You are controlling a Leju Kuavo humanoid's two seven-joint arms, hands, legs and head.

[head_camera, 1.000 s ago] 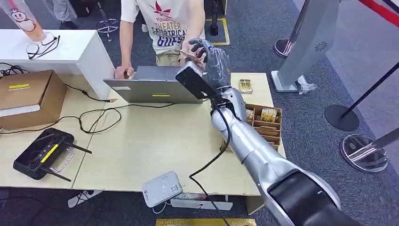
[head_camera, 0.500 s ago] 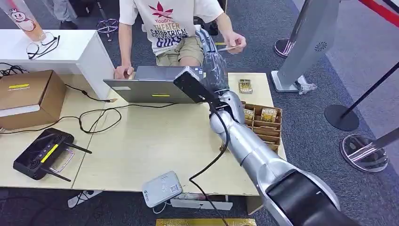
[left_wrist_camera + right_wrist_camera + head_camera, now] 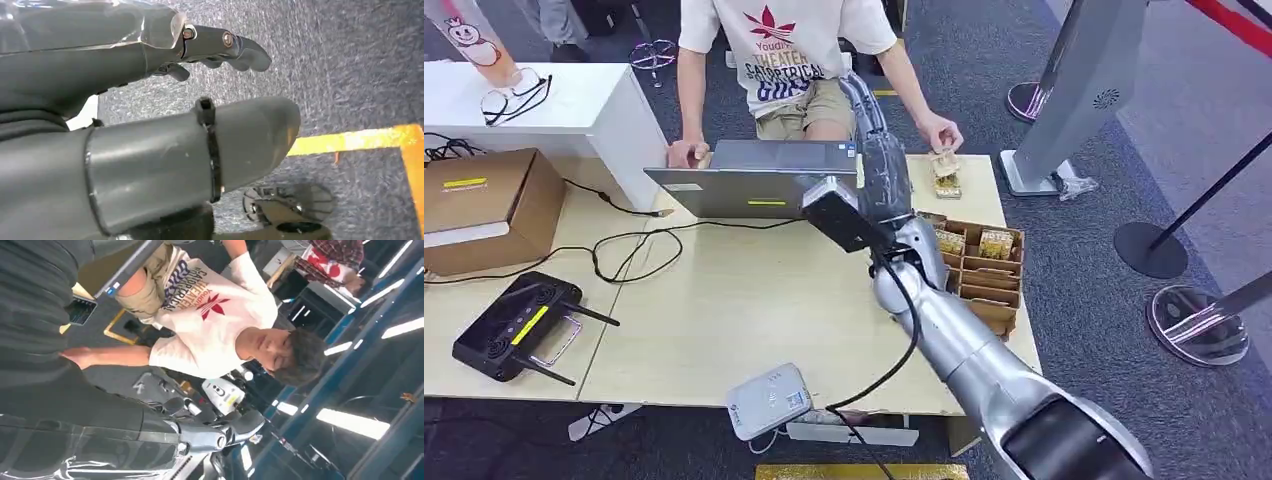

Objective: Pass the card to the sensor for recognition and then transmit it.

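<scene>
The person's white T-shirt point(image 3: 779, 45) carries a red leaf emblem over the word "THEATER". The right hand point(image 3: 871, 120) reaches out over the laptop point(image 3: 759, 180) toward the person, fingers extended and apart, holding nothing. The card point(image 3: 943, 163) is in the person's hand point(image 3: 939, 133) at the table's point(image 3: 724, 300) far edge, above a small pack there; the left hand point(image 3: 150, 100) hangs over carpet, fingers loosely apart and empty.

The left hand point(image 3: 165, 115) hangs empty over grey carpet point(image 3: 345, 65), fingers point(image 3: 235, 47) extended apart from the thumb point(image 3: 250, 135), with a yellow floor line point(image 3: 350, 140) beyond the thumb.
</scene>
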